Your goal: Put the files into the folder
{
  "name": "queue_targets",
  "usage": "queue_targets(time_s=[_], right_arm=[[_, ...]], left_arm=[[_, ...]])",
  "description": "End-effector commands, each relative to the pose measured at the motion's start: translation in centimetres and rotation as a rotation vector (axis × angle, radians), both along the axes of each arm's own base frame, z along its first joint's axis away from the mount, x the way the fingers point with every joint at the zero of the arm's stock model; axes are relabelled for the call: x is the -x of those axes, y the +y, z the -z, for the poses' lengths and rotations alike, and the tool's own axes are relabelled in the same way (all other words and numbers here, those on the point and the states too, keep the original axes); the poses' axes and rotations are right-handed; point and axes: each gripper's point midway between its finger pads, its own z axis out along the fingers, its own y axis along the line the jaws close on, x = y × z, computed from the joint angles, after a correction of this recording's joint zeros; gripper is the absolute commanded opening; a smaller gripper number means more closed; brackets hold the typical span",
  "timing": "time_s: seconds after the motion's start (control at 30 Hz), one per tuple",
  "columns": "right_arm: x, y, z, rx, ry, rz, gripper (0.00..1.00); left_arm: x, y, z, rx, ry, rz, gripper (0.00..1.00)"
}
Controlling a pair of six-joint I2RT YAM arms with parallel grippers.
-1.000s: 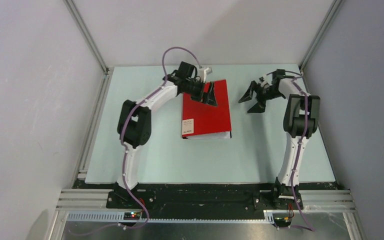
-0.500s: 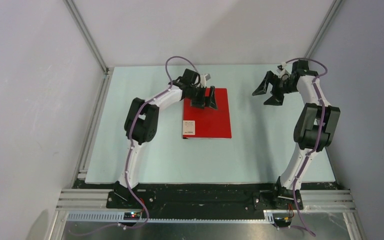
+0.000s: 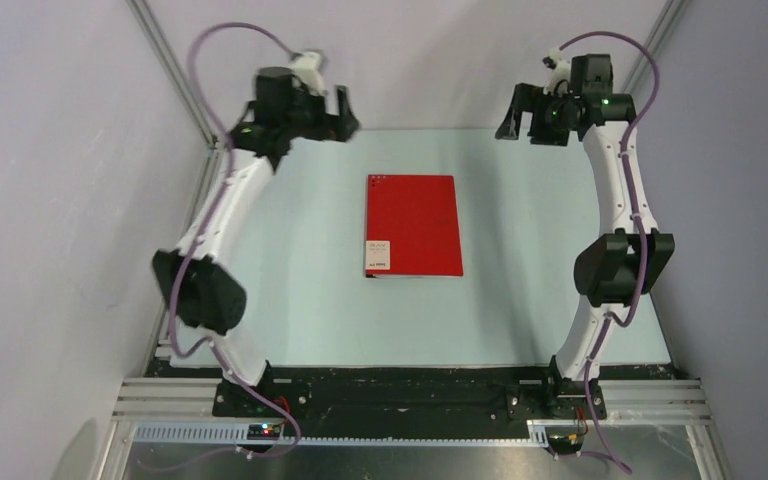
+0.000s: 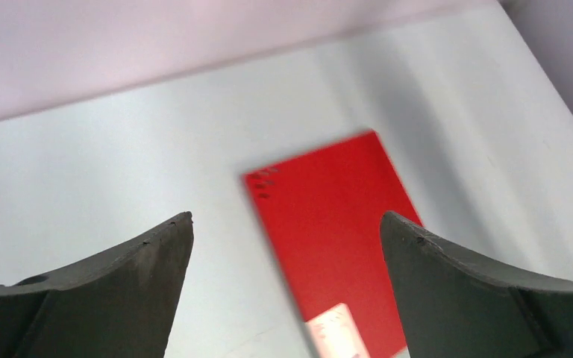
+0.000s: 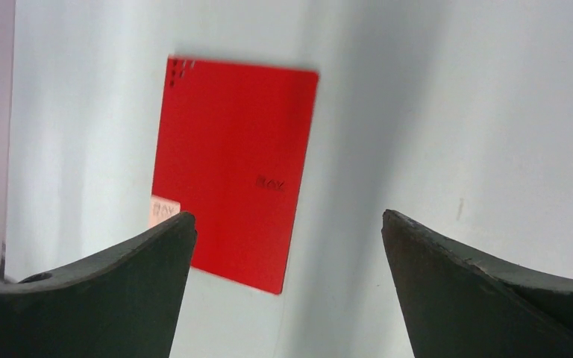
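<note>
Folder [image 3: 413, 226]: closed, with the red cover facing up. It lies flat near the middle of the table [image 3: 290, 300], its long sides running from 12 to 6 o'clock in the top view.
Label [image 3: 378, 255]: small and white, on the cover at the folder's 7 o'clock corner.
Dark marks [image 3: 380, 181]: a short row of small marks on the cover at the 11 o'clock corner.
Files: these views do not show where they are.
Left gripper [image 4: 285, 218]: held high over the far left of the table, at about 11 o'clock from the folder and well apart from it. Its jaws are spread wide with nothing between them.
Right gripper [image 5: 288, 215]: held high over the far right of the table, at about 1 o'clock from the folder and well apart from it. Its jaws are also spread wide and hold nothing.
Left wrist view: blurred. The folder shows between the two fingers.
</note>
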Motion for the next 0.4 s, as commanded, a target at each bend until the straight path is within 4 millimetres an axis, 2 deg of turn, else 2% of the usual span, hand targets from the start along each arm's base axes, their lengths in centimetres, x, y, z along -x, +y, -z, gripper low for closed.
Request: queue_targets(time_s=[0.0,0.07,0.13,0.2,0.3,0.37], right_arm=[[-1.1,-4.1,-5.4,0.085,-0.151,0.323,1.00],[-0.9,-4.4,-4.7,0.162,-0.160,0.384,1.00],[-0.5,-4.3,-3.4,0.230,-0.156,0.382,0.99],[0.0,-3.4,-2.0,0.262,-0.136,0.334,1.00],[0.4,-1.0,-0.4,0.231,-0.100,0.254,0.99],[0.0,-0.2,-0.4,0.223,-0.102,0.252,0.99]], left_arm=[[1.0,8.9,-2.6,-0.141,-0.077,-0.263,1.00],[1.6,11.4,-1.5,-0.146,-0.043,-0.345,1.00],[2.4,12.7,0.3,-0.164,0.000,-0.400,1.00],[3.3,13.2,2.4,-0.186,0.043,-0.416,1.00],[3.7,13.5,2.8,-0.182,0.055,-0.442,1.00],[3.7,13.7,2.7,-0.184,0.053,-0.450,1.00]])
